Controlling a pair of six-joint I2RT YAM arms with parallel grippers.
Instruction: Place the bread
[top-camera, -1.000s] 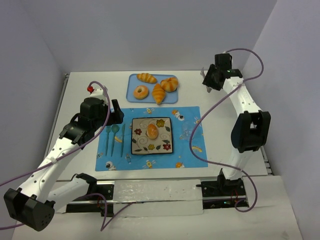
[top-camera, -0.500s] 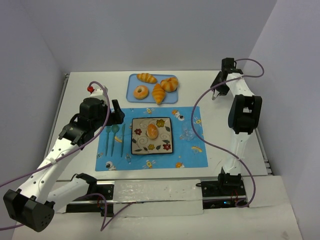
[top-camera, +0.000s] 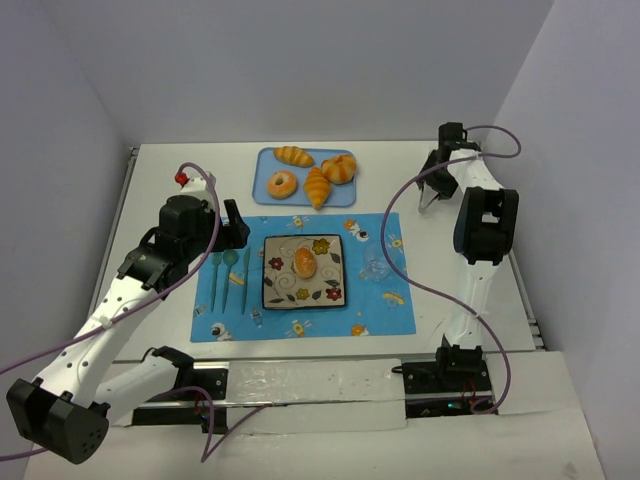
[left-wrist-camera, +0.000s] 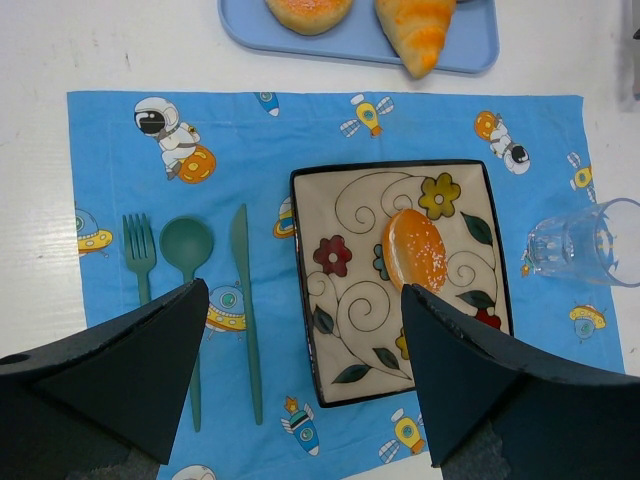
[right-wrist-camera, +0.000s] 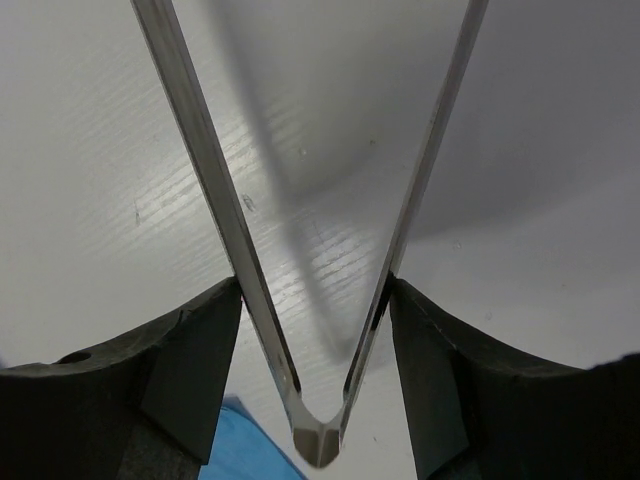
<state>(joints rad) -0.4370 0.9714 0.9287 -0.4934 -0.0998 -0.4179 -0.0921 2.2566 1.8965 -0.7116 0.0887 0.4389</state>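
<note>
The bread (top-camera: 305, 263), a small golden-orange bun, lies on the square flowered plate (top-camera: 330, 296) in the middle of the blue placemat (top-camera: 380, 235). The left wrist view shows it on the plate's right half (left-wrist-camera: 415, 250). My left gripper (top-camera: 232, 232) is open and empty above the mat's left side. My right gripper (top-camera: 441, 168) is at the far right of the table, part open, with metal tongs (top-camera: 429, 196) between its fingers. The tongs' two arms (right-wrist-camera: 215, 200) spread in a V over bare white table.
A blue tray (top-camera: 262, 172) at the back holds two croissants, a donut and a scored round bun. A teal fork, spoon and knife (left-wrist-camera: 245, 300) lie left of the plate. A clear glass (left-wrist-camera: 590, 240) stands on the mat right of the plate.
My right arm has lowered its gripper with the tongs close to the table and a little to the right. The left arm and the bread have not moved.
</note>
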